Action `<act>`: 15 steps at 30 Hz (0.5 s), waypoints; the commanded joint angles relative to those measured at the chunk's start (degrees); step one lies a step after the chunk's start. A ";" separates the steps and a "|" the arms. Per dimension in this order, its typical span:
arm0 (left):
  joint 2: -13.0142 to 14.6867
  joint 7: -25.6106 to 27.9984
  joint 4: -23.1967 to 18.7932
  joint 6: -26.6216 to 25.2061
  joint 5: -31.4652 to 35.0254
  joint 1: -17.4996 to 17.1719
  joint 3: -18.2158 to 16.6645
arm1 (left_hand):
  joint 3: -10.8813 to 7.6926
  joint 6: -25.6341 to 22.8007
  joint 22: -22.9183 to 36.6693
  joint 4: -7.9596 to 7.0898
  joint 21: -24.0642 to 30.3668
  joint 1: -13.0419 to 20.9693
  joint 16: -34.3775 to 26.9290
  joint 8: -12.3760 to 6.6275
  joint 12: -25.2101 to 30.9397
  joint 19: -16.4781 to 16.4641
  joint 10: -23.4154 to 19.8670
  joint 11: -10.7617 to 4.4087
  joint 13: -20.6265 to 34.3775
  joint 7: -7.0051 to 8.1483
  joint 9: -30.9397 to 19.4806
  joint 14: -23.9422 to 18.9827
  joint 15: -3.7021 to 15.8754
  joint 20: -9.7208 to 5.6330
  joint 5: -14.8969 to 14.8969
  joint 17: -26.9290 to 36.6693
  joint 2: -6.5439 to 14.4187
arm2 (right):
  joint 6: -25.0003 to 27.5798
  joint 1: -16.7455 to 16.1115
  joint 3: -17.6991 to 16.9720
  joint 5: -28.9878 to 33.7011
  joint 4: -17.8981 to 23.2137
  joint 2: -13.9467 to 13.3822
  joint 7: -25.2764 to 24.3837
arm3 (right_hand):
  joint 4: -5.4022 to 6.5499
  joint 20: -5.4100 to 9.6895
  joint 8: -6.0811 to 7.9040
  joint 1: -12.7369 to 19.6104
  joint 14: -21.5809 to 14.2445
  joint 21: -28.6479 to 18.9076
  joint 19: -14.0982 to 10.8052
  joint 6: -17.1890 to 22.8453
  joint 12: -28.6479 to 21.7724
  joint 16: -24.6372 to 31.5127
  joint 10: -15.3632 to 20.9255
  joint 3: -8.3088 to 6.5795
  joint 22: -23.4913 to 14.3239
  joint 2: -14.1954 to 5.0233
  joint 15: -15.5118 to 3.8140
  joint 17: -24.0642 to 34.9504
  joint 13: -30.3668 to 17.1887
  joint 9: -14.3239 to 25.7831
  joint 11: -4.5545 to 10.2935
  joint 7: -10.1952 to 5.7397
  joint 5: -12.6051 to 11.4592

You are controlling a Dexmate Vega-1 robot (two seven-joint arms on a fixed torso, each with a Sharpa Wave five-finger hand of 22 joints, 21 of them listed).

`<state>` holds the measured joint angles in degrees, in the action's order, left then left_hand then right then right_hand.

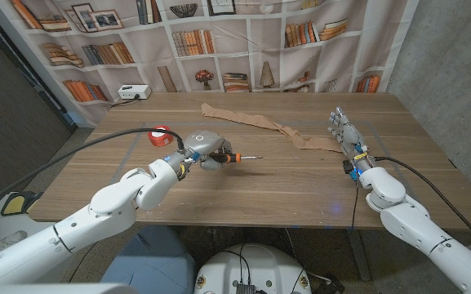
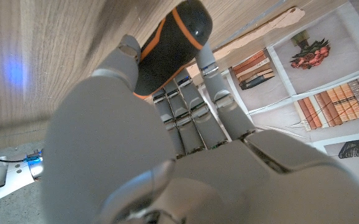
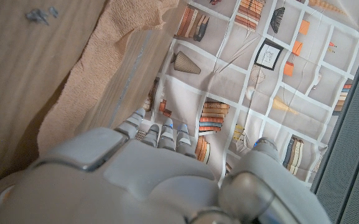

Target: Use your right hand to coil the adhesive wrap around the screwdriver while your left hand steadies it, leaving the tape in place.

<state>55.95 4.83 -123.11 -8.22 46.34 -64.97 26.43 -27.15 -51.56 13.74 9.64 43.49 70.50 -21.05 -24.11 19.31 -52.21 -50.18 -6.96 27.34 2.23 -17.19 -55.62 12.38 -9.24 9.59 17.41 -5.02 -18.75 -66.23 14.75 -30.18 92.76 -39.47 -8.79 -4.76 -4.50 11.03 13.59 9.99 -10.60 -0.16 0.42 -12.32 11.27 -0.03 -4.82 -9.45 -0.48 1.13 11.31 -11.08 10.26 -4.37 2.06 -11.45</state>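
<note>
item: screwdriver (image 1: 233,156), black and orange handle, thin metal shaft. lies near the middle of the wooden table (image 1: 300,192), long axis running across it, handle end inside the left hand (image 1: 205,148), tip pointing toward the right hand's side. the left wrist view shows the fingers (image 2: 185,106) wrapped round the handle, so the left hand grips the screwdriver and holds it.

item: adhesive wrap (image 1: 268,125), tan, a long loose strip. lies beyond the screwdriver and to its right, well apart from it; far end trails toward the table's back, near end reaches the right hand (image 1: 341,131).

item: right hand, at the wrap's near end, to the right of the screwdriver tip and well apart from it. fingers held together and reaching up; the right wrist view shows the wrap just at the fingertips (image 3: 160,130). it is open and does not pinch the wrap.

judgement: the right hand is the nearer to the wrap; the coming move likely calls for carrying that end leftward to the shaft.

item: red tape roll (image 1: 161,135), just behind and left of the screwdriver handle.
</note>
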 commanded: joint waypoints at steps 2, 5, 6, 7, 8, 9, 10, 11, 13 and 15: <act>-0.44 2.28 -0.25 -3.37 -0.54 -1.53 -0.60 | 0.01 -0.93 0.15 -0.15 0.78 11.89 0.12 -3.21 -0.15 -1.36 -0.39 -0.18 0.21 -0.84 -4.69 -1.41 0.78 -1.70 0.27 0.13 12.30 | 1.57 -1.35 -0.68 5.48 3.08 -2.48 -3.26 | -0.36 0.00 0.40 0.25 1.42 -0.18 -0.03 0.57 -0.23 0.34 0.06 -0.03 -0.30 -0.37 0.00 0.19 -0.29 0.33 -0.04 0.03 0.02; -0.65 2.80 -0.41 -4.22 -0.64 -1.81 -0.70 | 0.06 -1.07 0.11 -0.13 0.95 11.91 0.14 -3.27 -0.20 -1.39 -0.43 -0.18 0.24 -0.82 -4.66 -1.44 0.81 -1.72 0.27 0.14 12.27 | 2.12 -1.61 -0.83 7.48 3.89 -3.32 -4.23 | -0.39 0.03 0.38 0.29 1.43 -0.18 -0.02 0.56 -0.18 0.33 -0.04 -0.04 -0.30 -0.38 0.02 0.18 -0.29 0.33 -0.06 0.06 0.02; -0.92 2.98 -0.48 -4.85 -0.60 -1.94 -0.72 | 0.07 -1.09 0.09 -0.14 1.00 11.91 0.13 -3.29 -0.22 -1.35 -0.46 -0.17 0.23 -0.82 -4.65 -1.48 0.82 -1.71 0.27 0.15 12.26 | 2.62 -1.80 -0.91 8.41 4.49 -3.78 -4.75 | -0.41 -0.01 0.37 0.32 1.42 -0.16 0.03 0.57 -0.13 0.33 -0.12 -0.05 -0.30 -0.38 0.02 0.17 -0.29 0.33 -0.10 0.06 0.02; -1.07 3.13 -0.43 -5.12 -0.64 -1.94 -0.67 | 0.09 -1.06 0.08 -0.14 1.04 11.92 0.13 -3.27 -0.23 -1.34 -0.50 -0.14 0.25 -0.82 -4.64 -1.51 0.82 -1.71 0.27 0.15 12.26 | 3.05 -1.92 -0.94 9.20 4.92 -4.09 -5.21 | -0.43 0.01 0.38 0.34 1.42 -0.15 0.05 0.61 -0.07 0.33 -0.25 -0.05 -0.30 -0.38 -0.04 0.17 -0.29 0.33 -0.07 0.07 0.02; -1.03 3.17 -0.45 -5.18 -0.67 -1.90 -0.62 | 0.10 -1.11 0.05 -0.15 1.10 11.91 0.17 -3.30 -0.27 -1.30 -0.55 -0.08 0.21 -0.83 -4.63 -1.48 0.77 -1.69 0.27 0.15 12.26 | 3.13 -1.94 -0.97 9.26 4.95 -4.06 -5.24 | -0.44 -0.02 0.36 0.35 1.49 -0.14 0.08 0.58 -0.05 0.30 -0.30 -0.05 -0.30 -0.38 -0.07 0.17 -0.30 0.33 -0.06 0.07 0.02; -1.27 3.43 -0.24 -5.37 -0.79 -1.85 -0.53 | 0.12 -1.15 0.04 -0.15 1.16 11.91 0.18 -3.31 -0.28 -1.29 -0.64 -0.06 0.18 -0.76 -4.62 -1.48 0.77 -1.70 0.27 0.15 12.26 | 3.88 -2.17 -0.99 10.95 5.79 -4.81 -6.05 | -0.46 -0.02 0.36 0.36 1.49 -0.15 0.08 0.58 -0.03 0.30 -0.32 -0.05 -0.30 -0.38 -0.07 0.16 -0.30 0.33 -0.14 0.06 0.02; -1.46 3.73 -0.16 -5.56 -0.88 -1.88 -0.48 | 0.16 -1.51 -0.02 -0.14 1.34 11.94 0.23 -3.46 -0.42 -1.20 -0.71 -0.03 0.08 -0.31 -4.58 -1.48 0.79 -1.71 0.28 0.15 12.23 | 4.55 -2.26 -1.00 11.58 6.29 -5.26 -6.22 | -0.47 -0.02 0.36 0.38 1.42 -0.15 0.08 0.61 -0.01 0.33 -0.35 -0.05 -0.30 -0.39 -0.09 0.16 -0.30 0.33 -0.09 0.07 0.02; -1.69 4.06 -0.07 -5.77 -1.00 -1.92 -0.43 | 0.18 -1.57 -0.04 -0.15 1.42 11.93 0.23 -3.48 -0.46 -1.21 -0.77 -0.08 0.04 -0.26 -4.56 -1.51 0.79 -1.71 0.28 0.16 12.23 | 4.79 -2.24 -0.97 11.78 6.48 -5.76 -5.71 | -0.51 -0.03 0.35 0.42 0.98 -0.16 0.07 0.61 0.02 0.50 -0.39 -0.05 -0.30 -0.38 -0.25 0.16 -0.30 0.33 -0.07 0.10 0.03; -2.14 4.81 0.14 -6.15 -1.11 -1.97 -0.28 | 0.24 -1.62 -0.08 -0.17 1.53 11.91 0.23 -3.50 -0.55 -1.14 -0.82 -0.07 -0.03 -0.35 -4.53 -1.57 0.82 -1.71 0.27 0.17 12.20 | 5.10 -2.15 -0.94 11.77 6.55 -6.05 -5.17 | -0.56 0.01 0.32 0.46 0.48 -0.16 0.07 0.59 0.09 0.68 -0.52 -0.05 -0.30 -0.36 -0.36 0.15 -0.30 0.33 -0.05 0.12 0.04; -2.61 5.49 0.38 -6.43 -1.40 -2.01 -0.09 | 0.28 -1.66 -0.12 -0.17 1.68 11.90 0.23 -3.52 -0.64 -1.18 -0.82 -0.05 -0.07 -0.26 -4.51 -1.63 0.85 -1.75 0.27 0.18 12.18 | 5.27 -2.21 -0.99 12.33 6.73 -6.17 -5.43 | -0.59 -0.02 0.30 0.50 0.38 -0.15 0.10 0.57 0.16 0.71 -0.68 -0.05 -0.30 -0.36 -0.36 0.15 -0.30 0.34 -0.20 0.15 0.04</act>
<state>54.87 7.75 -123.27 -12.45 45.67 -66.50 26.01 -26.83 -51.85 13.56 9.63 44.73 70.44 -21.02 -24.11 18.80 -51.98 -50.37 -7.17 27.35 2.50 -17.19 -55.92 12.50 -9.46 9.58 17.39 -4.95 -15.93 -67.82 14.01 -22.31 97.06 -43.14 -12.88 -5.00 -4.50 11.03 13.60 9.99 -10.60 -0.16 0.63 -12.32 11.71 -0.03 -4.92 -9.46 -0.50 1.13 11.31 -11.08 10.26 -4.37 1.84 -11.45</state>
